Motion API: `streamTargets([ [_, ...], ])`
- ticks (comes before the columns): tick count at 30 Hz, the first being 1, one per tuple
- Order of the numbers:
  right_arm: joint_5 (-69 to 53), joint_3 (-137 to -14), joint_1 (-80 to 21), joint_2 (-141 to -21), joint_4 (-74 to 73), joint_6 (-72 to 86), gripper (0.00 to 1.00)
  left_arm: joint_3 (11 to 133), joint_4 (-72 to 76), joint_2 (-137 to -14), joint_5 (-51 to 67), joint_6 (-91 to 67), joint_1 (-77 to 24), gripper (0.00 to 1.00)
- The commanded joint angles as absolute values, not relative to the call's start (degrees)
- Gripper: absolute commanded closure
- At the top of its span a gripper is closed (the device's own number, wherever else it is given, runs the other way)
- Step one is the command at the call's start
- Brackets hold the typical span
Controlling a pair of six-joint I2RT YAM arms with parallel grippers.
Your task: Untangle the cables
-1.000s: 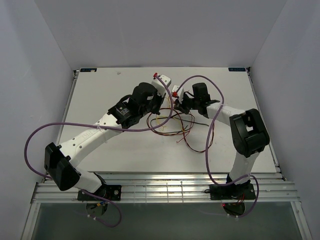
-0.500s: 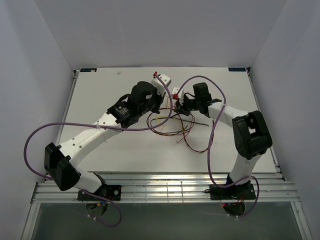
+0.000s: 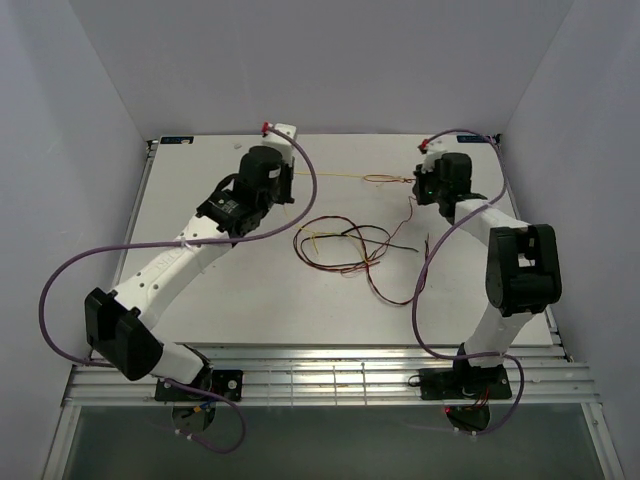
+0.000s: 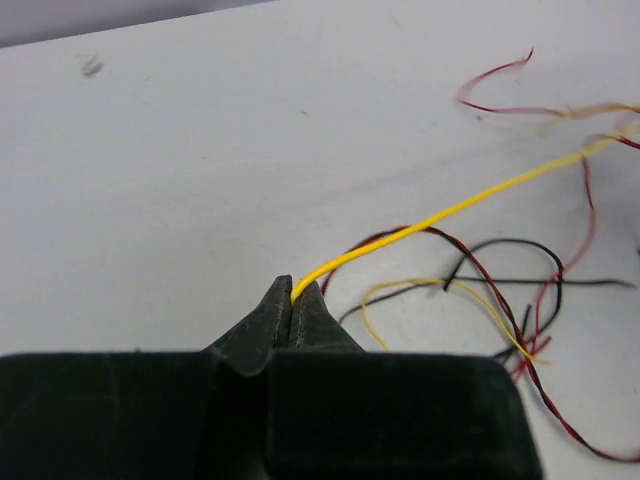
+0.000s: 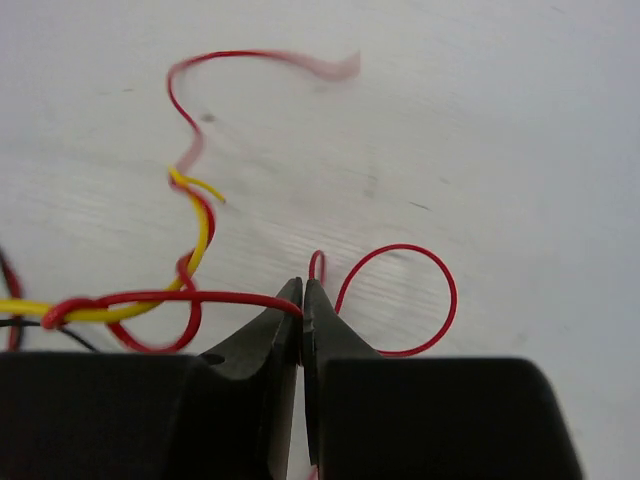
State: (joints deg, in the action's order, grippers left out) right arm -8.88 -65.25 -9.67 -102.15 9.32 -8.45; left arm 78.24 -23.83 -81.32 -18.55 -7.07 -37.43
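The white tabletop (image 3: 300, 310) carries the cables (image 3: 345, 245) as a loose heap of red, black and yellow loops in its middle, between the left arm (image 3: 170, 265) and the right arm (image 3: 520, 270) and on the base side of both wrists. Beyond the heap, one yellow strand (image 3: 340, 176) runs nearly straight from side to side, its long axis crossing from one wrist to the other. The overhead camera gives this span and the heap but is too coarse to show what is gripped. The wrist cameras supply that: the left pincer (image 4: 293, 295) is closed on the yellow strand, and the right pincer (image 5: 302, 295) is closed on a red wire (image 5: 230, 296). Only the right wrist view shows the twist (image 5: 190, 255) where red winds round yellow, just beside that pincer, so I judge the right arm the nearer to the snag.
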Motion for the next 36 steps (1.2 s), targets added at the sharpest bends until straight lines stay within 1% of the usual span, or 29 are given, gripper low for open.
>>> streamTargets([
  [1, -0.89, -62.4, -1.33, -97.56, 11.7, 0.27, 0.92, 81.39, -24.52, -77.35, -21.62, -12.39, -28.49, 1.0],
  [8, -4.03, -59.94, 6.94, -93.08, 11.25, 0.26, 0.92, 84.1, -25.57, -78.31, -22.06, -13.88, -21.72, 1.0],
  [10, -4.13, -60.64, 8.34, -92.9, 9.94, -2.26, 0.92, 84.64, -26.01, -78.49, -22.67, -14.15, -19.87, 1.0],
  [14, -6.4, -61.96, 10.37, -92.64, 8.26, -3.78, 0.92, 87.01, -27.51, -78.66, -26.62, -14.15, -17.14, 1.0],
  [18, -11.94, -63.01, 10.46, -90.53, 8.79, -6.41, 0.92, 88.42, -27.6, -78.57, -27.95, -14.06, -15.21, 1.0],
  [21, -12.74, -66.25, 10.46, -89.3, 6.87, -7.73, 0.92, 89.03, -27.07, -79.27, -27.95, -13.36, -13.55, 1.0],
  [23, -12.39, -71.61, 10.46, -88.42, 4.23, -8.52, 0.92, 90.78, -27.42, -80.94, -25.51, -13.71, -11.96, 1.0],
  [28, -13.01, -85.58, 10.55, -87.71, -1.74, -10.37, 0.92, 94.65, -27.16, -84.46, -24.61, -13.45, -8.44, 1.0],
  [29, -13.27, -91.35, 10.46, -88.24, -2.45, -10.72, 0.92, 96.22, -26.98, -85.51, -23.91, -13.1, -7.92, 1.0],
  [31, -12.66, -98.05, 10.46, -89.64, -4.74, -11.07, 0.92, 98.25, -26.72, -86.74, -22.76, -12.31, -6.25, 1.0],
  [32, -11.79, -106.09, 10.46, -92.0, -5.79, -11.34, 0.92, 100.96, -26.81, -88.4, -22.68, -12.04, -5.63, 1.0],
  [35, -8.8, -119.14, 10.46, -96.31, -9.05, -11.16, 0.92, 104.67, -27.07, -90.43, -21.54, -11.16, -3.35, 1.0],
  [36, -8.35, -126.75, 10.46, -99.29, -9.14, -10.99, 0.92, 106.42, -26.81, -91.31, -21.01, -10.73, -2.3, 1.0],
])
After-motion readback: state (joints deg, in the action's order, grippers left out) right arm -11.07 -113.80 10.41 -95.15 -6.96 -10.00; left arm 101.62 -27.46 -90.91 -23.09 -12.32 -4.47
